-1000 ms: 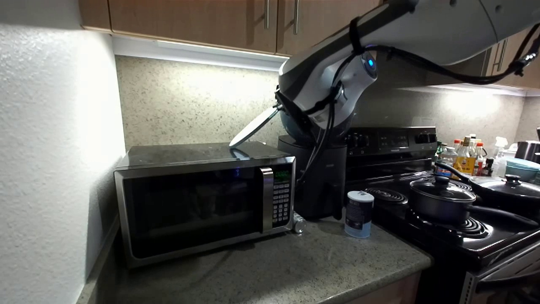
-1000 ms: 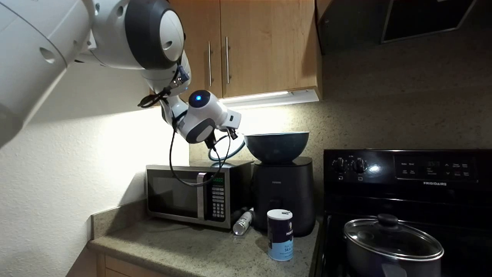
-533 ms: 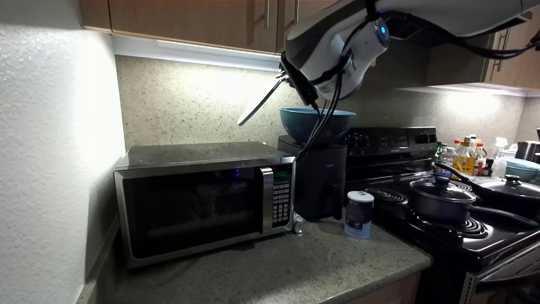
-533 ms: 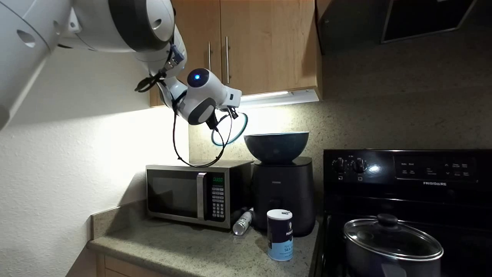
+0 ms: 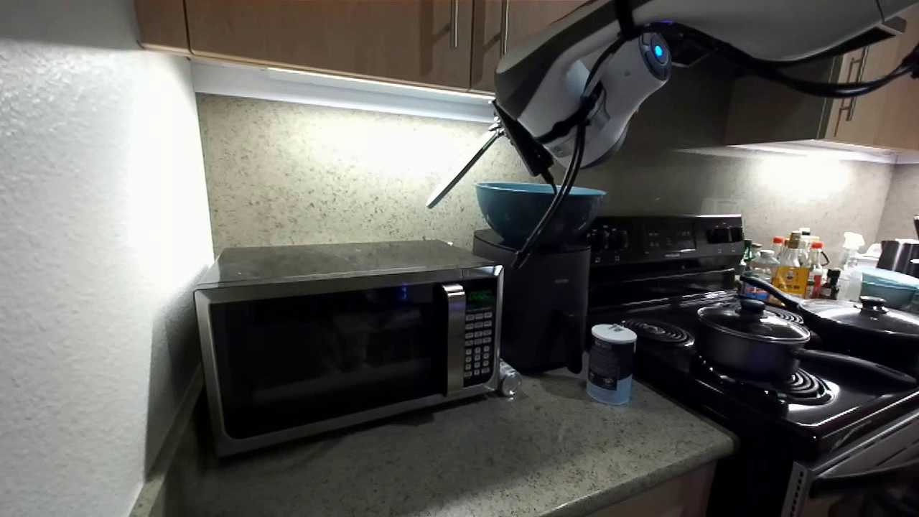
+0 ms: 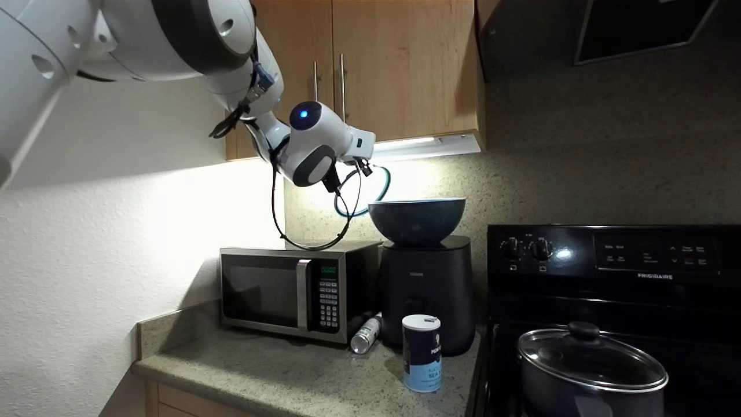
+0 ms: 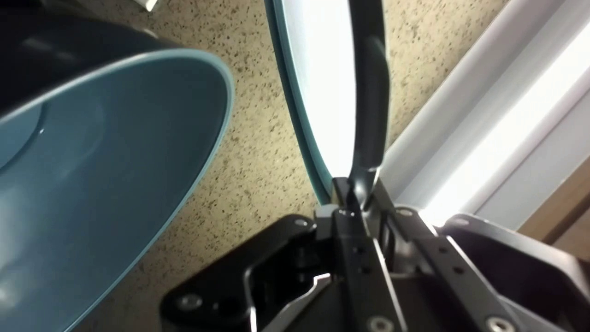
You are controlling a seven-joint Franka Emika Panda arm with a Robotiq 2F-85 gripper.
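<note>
As the wrist view shows, my claw (image 7: 357, 189) stands narrow, pinched on the edge of a plate (image 7: 318, 83) with a blue-green rim. Plate tilted, held in the air; in both exterior views its low edge clears the top of the microwave (image 5: 344, 352), wall showing between. Blue bowl (image 7: 129, 152) just beside the plate; speckled wall (image 7: 258, 138) separates the two rims in the wrist view. Bowl sits on the black air fryer (image 6: 428, 289), next to the microwave. Overhead: lit lamp strip (image 7: 498, 143) under the cupboard (image 6: 405, 69); how much room lies between it and me, I cannot tell. Below, on the counter (image 6: 289, 370): salt canister (image 6: 422, 362), upright, near the stove-side edge. Lidded pot (image 6: 593, 370) on the stove (image 6: 573, 249), well apart from my claw.
</note>
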